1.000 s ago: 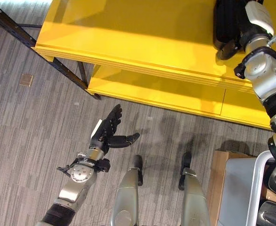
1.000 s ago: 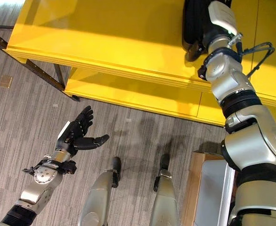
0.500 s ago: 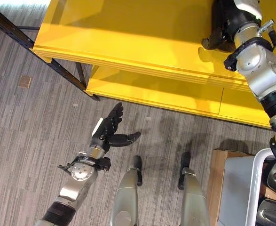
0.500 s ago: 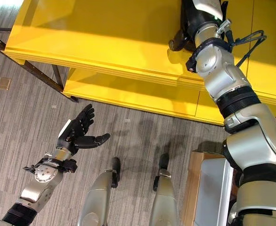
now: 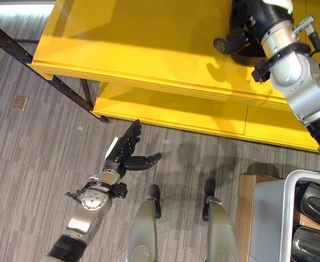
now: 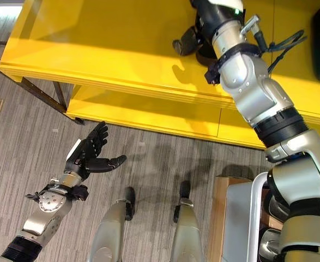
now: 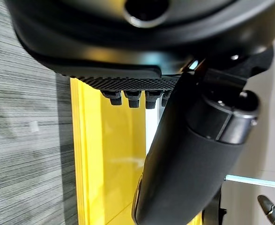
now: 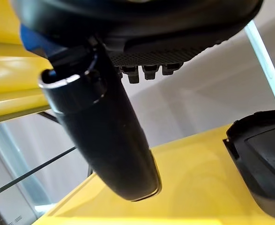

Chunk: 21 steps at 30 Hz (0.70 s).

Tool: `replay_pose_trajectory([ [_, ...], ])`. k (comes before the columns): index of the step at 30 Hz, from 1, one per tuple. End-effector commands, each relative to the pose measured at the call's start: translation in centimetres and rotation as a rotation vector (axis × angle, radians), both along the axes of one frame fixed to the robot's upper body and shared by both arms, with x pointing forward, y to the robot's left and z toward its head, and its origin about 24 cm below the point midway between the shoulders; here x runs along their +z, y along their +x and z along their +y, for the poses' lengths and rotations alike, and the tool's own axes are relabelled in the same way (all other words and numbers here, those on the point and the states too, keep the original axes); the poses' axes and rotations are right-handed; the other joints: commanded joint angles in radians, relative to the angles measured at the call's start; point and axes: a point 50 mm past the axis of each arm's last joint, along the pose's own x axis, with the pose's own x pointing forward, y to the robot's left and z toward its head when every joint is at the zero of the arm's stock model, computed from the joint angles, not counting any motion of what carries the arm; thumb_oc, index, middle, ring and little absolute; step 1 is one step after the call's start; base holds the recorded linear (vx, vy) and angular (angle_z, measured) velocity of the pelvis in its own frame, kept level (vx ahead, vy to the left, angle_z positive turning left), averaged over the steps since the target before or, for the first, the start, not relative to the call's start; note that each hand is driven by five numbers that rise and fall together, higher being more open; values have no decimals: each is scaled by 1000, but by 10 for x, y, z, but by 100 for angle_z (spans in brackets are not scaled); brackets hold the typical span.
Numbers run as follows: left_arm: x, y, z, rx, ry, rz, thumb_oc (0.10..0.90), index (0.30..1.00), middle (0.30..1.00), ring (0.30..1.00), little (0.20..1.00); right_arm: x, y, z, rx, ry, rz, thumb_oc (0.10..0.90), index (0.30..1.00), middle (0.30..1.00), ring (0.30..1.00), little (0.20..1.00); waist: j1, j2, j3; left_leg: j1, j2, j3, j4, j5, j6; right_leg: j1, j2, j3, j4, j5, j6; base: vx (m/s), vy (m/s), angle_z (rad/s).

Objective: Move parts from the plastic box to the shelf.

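1. The right hand (image 6: 199,34) is hovering over the top board of the bright yellow shelf (image 6: 110,49), fingers relaxed and holding nothing.
2. A black moulded plastic part (image 8: 263,159) is lying on that board just beside the hand, apparently set down there.
3. More dark parts (image 5: 311,221) are sitting in the white-rimmed plastic box (image 5: 288,213) by the robot's right side.
4. The left hand (image 5: 128,153) is hanging idle above the grey floor, fingers spread.
5. No legible writing is showing.
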Motion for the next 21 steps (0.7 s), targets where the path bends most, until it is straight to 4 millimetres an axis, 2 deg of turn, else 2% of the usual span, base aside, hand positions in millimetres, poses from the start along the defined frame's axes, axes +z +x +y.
replay_pose_trajectory([
  [1,23,-8,1,-26,-26,-140,900,1000,1000,1000,1000,36,-28,-3,78,43,-192,900,1000,1000,1000,1000,19,-17,-110,18,69,-120,-79,17,-72,78,-29,-2,115,-185,13,17,-10,-8],
  [13,13,-14,3,-5,-19,-102,900,1000,1000,1000,1000,-18,-41,-19,158,232,-124,900,1000,1000,1000,1000,-9,-31,-152,109,77,-93,-184,47,-72,164,-33,-3,-11,-143,30,20,-6,-4],
  [17,10,-16,2,-6,-18,-90,900,1000,1000,1000,1000,-37,-45,-22,158,245,-90,900,1000,1000,1000,1000,-19,-34,-173,148,76,-85,-236,68,-71,204,-39,-12,-70,-123,37,94,-13,-2],
  [18,-9,-29,2,24,-36,-23,900,1000,1000,1000,1000,-103,-67,-29,166,303,56,900,1000,1000,1000,1000,-48,-38,-264,276,84,-49,-389,118,-73,319,-45,-29,-228,-66,55,309,-22,0],
  [19,-16,-36,3,41,-39,3,900,1000,1000,1000,1000,-124,-81,-44,106,266,121,900,1000,1000,1000,1000,-58,-44,-290,316,90,-39,-417,119,-73,352,-44,-30,-248,-66,61,326,-23,10],
  [21,-17,-37,3,43,-32,3,900,1000,1000,1000,1000,-127,-85,-51,75,235,131,900,1000,1000,1000,1000,-60,-47,-298,325,94,-35,-423,120,-74,359,-42,-28,-253,-68,63,73,-3,12],
])
